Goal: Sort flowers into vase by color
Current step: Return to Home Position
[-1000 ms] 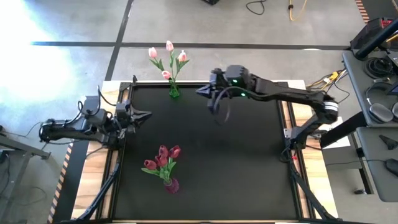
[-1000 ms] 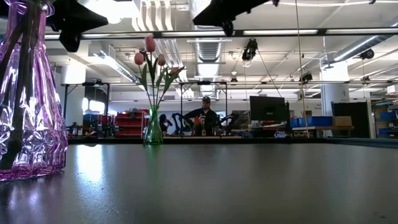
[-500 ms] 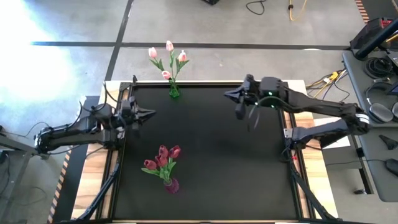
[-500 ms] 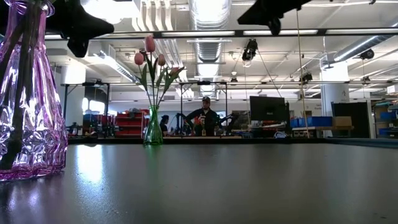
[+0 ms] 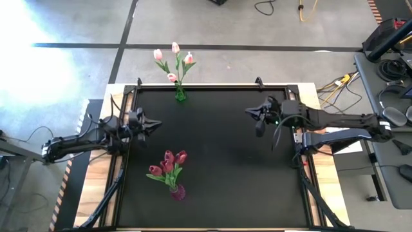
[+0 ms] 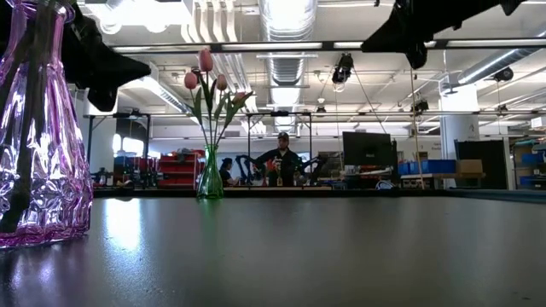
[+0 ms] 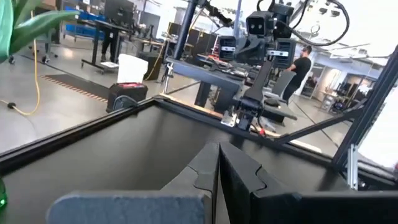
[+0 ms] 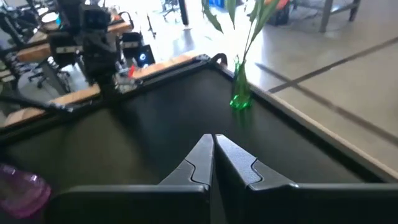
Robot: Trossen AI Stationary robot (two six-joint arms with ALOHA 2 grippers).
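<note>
- Going home is your job: pink tulips (image 5: 175,58) sit in the green vase (image 5: 181,95), red tulips (image 5: 168,162) in the purple vase (image 5: 177,191).
- Your left end effector (image 5: 154,123) and right end effector (image 5: 248,112) are pinched together, empty; pull back slowly, clear of both bunches.

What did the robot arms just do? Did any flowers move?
The right tool slid back across the table toward its right edge, shut and carrying nothing. The left tool barely shifted near the left edge. The pink tulips in the green vase and the red tulips in the purple vase stayed put.
</note>
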